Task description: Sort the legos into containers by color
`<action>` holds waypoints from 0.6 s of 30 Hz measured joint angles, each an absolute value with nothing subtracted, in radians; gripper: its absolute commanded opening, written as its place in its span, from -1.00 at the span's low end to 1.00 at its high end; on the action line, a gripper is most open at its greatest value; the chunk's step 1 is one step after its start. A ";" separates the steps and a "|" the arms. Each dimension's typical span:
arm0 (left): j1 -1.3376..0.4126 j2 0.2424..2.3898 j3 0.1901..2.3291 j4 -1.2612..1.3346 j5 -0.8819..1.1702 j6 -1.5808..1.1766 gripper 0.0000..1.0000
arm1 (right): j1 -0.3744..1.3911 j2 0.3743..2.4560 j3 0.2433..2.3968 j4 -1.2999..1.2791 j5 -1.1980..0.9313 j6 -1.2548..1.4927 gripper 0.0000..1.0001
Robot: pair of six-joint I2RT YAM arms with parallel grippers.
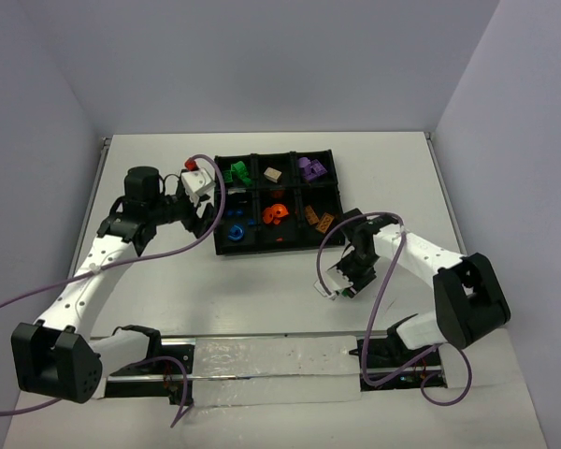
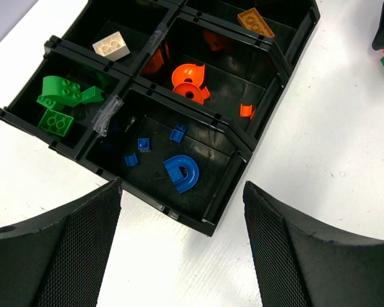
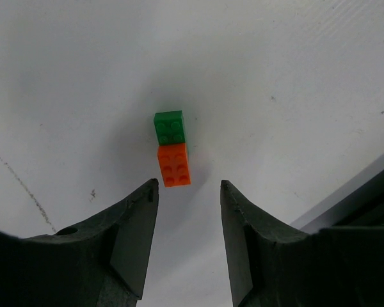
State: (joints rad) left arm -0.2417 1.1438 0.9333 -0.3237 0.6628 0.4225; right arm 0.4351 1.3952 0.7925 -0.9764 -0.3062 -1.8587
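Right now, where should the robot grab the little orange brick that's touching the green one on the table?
By its two free side faces, coming straight down from above with the right gripper. The orange brick lies flat, studs up, and the green brick butts against one end, so the sides are probably the clear pair; its open jaws line up with them.

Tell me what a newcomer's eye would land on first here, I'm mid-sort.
The black tray at the far centre of the table stands out, its six compartments holding bright legos grouped by colour. Next comes a green brick touching an orange brick end to end on the bare table, just ahead of the right gripper, whose fingers stand apart. The left gripper hangs wide open by the tray's blue compartment.
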 measured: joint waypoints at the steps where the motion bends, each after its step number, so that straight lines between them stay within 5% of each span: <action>1: -0.241 1.150 0.933 -0.324 0.663 0.422 0.64 | 0.435 1.399 0.789 -0.969 -0.303 -1.857 -0.02; 18: -0.241 1.181 0.933 -0.324 0.662 0.431 0.63 | 0.443 1.403 0.731 -0.907 -0.277 -1.853 -0.22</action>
State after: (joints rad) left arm -0.2413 1.1811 0.9333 -0.3244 0.6621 0.4307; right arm 0.4431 1.4033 0.7307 -0.9065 -0.2771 -1.8534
